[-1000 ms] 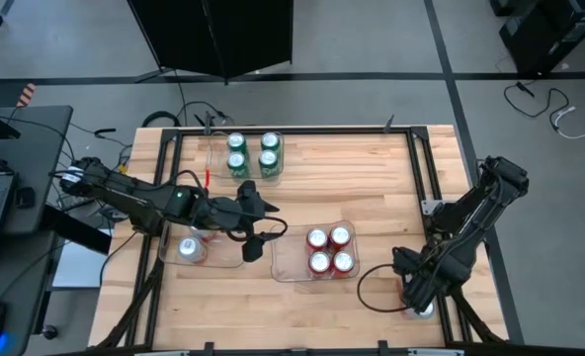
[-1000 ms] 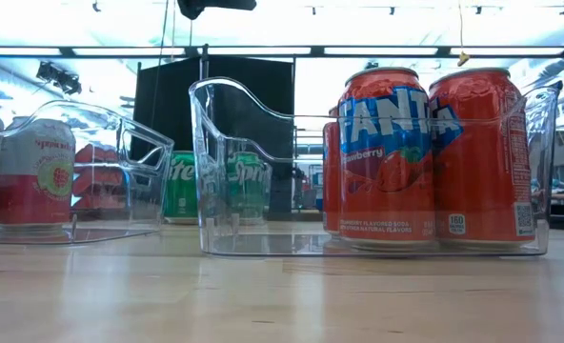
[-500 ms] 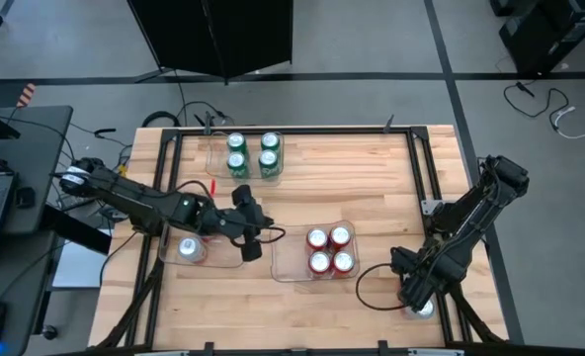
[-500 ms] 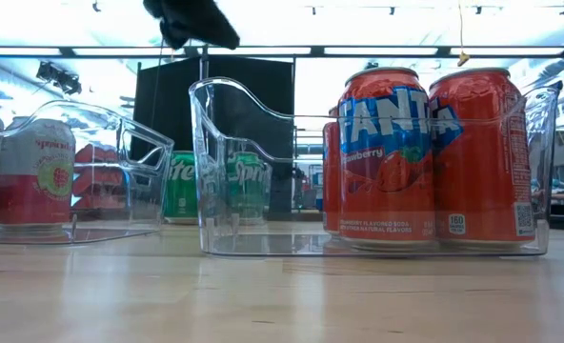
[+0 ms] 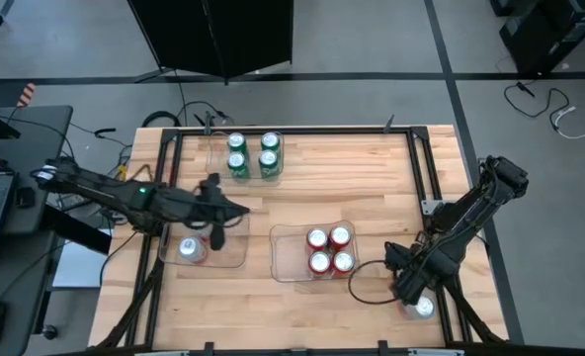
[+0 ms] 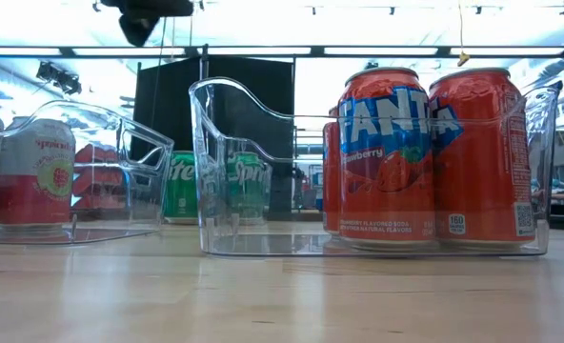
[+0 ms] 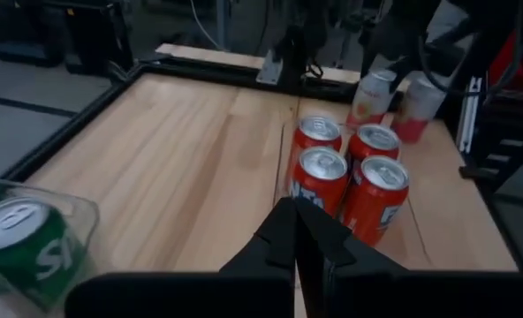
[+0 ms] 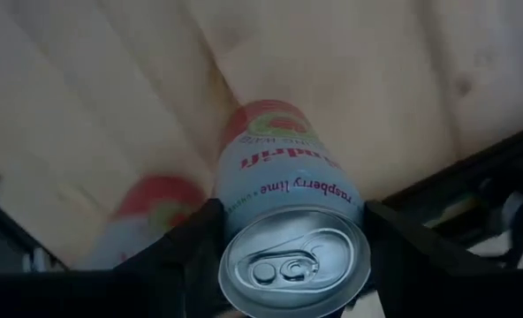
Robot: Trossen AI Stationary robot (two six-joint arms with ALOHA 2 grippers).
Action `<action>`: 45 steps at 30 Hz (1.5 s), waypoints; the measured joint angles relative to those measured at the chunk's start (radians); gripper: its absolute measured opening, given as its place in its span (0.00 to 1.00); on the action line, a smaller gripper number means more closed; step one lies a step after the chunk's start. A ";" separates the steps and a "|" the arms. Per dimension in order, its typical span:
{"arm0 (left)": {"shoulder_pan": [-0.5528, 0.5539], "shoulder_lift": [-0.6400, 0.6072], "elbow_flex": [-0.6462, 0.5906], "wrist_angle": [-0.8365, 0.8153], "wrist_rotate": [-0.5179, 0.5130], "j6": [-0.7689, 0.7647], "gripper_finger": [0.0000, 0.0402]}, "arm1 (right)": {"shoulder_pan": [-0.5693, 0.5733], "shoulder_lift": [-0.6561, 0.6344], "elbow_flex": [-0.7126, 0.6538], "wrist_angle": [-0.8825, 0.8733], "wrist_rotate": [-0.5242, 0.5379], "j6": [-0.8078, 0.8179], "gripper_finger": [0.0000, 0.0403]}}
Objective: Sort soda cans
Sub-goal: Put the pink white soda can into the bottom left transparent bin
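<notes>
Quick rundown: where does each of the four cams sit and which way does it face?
High: above the table, straight down; both arms, left hand over the left tray, right hand at the near right corner.
Low: table height, level through the middle tray; a dark bit of arm at top.
Left wrist: past its shut fingers toward the red cans.
Right wrist: down on a silver-white can between its fingers.
Shared: the red cans show in high, low and left wrist.
</notes>
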 joint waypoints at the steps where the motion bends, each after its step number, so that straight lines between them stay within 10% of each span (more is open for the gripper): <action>1: 0.000 -0.030 -0.008 -0.013 0.000 0.000 0.01 | -0.011 0.000 0.017 -0.012 0.011 -0.013 0.54; 13: 0.000 -0.259 -0.017 -0.277 -0.039 -0.051 0.00 | -0.161 0.001 0.317 -0.230 0.067 -0.171 0.54; 27: 0.000 -0.263 -0.017 -0.440 -0.052 -0.097 0.00 | -0.531 0.017 0.605 -0.029 0.207 -0.685 0.54; 45: 0.000 -0.295 -0.017 -0.466 -0.094 -0.072 0.00 | -0.768 0.598 1.184 0.187 0.072 -1.330 0.54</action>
